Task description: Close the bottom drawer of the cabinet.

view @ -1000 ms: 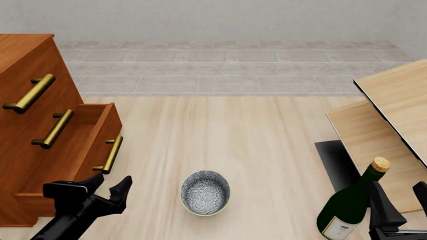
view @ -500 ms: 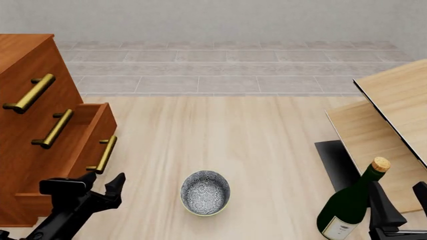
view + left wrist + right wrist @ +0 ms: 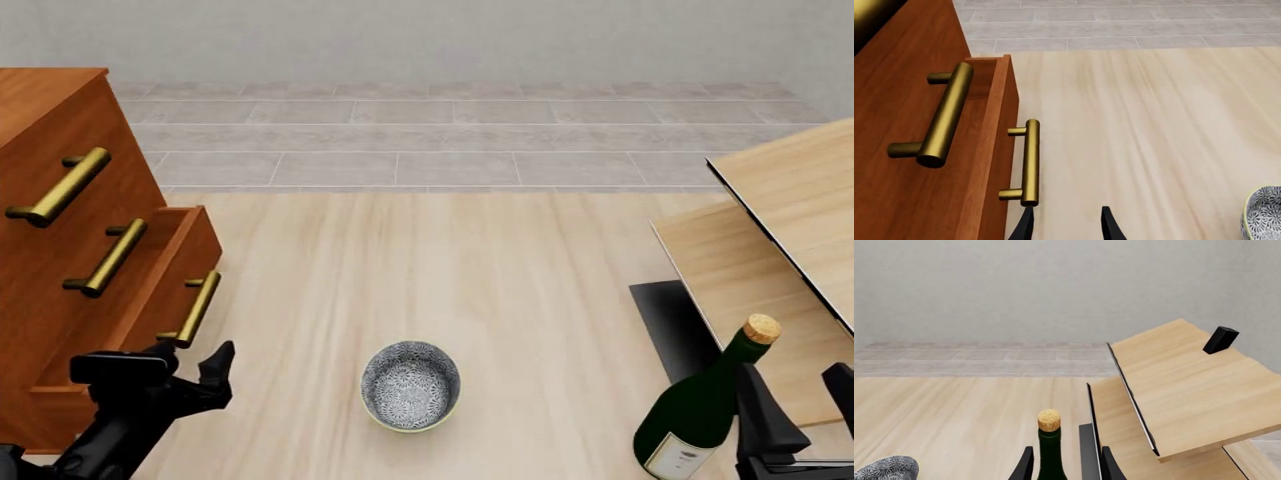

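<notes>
Left gripper (image 3: 194, 357) low, fingers spread, beside bottom drawer (image 3: 171, 275) handle.

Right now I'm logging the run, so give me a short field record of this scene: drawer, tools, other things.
bottom drawer: part open, sticking out of the cabinet
handle: free, not gripped
left tool: open, just short of the handle
right tool: open and empty, bottle beyond the fingers
bowl: on the table, apart from both tools
</notes>
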Motion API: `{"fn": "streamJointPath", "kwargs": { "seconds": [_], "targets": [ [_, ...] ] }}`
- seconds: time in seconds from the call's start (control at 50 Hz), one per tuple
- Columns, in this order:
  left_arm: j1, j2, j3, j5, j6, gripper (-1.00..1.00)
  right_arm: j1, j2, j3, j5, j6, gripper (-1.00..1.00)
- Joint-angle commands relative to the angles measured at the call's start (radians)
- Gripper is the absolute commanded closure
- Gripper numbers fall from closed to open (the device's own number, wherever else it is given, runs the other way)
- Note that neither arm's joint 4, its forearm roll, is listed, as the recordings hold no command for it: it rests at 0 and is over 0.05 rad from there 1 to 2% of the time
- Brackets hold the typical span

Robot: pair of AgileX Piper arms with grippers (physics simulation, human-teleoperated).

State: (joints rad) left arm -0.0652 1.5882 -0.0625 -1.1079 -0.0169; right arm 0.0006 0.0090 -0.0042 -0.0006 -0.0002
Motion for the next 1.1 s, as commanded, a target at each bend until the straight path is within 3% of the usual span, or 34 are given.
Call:
{"fn": "streamJointPath", "kwargs": {
  "seconds": [0.02,1.1],
  "targets": [
    [0.047,0.046,-0.011,-0.032,0.030,-1.00,0.003,0.004,-0.001,-0.001,-0.001,-1.00],
    [0.143,0.095,-0.037,-0.086,0.152,-1.00,-0.001,-0.001,-0.001,0.000,0.004,-1.00]
  ]
}}
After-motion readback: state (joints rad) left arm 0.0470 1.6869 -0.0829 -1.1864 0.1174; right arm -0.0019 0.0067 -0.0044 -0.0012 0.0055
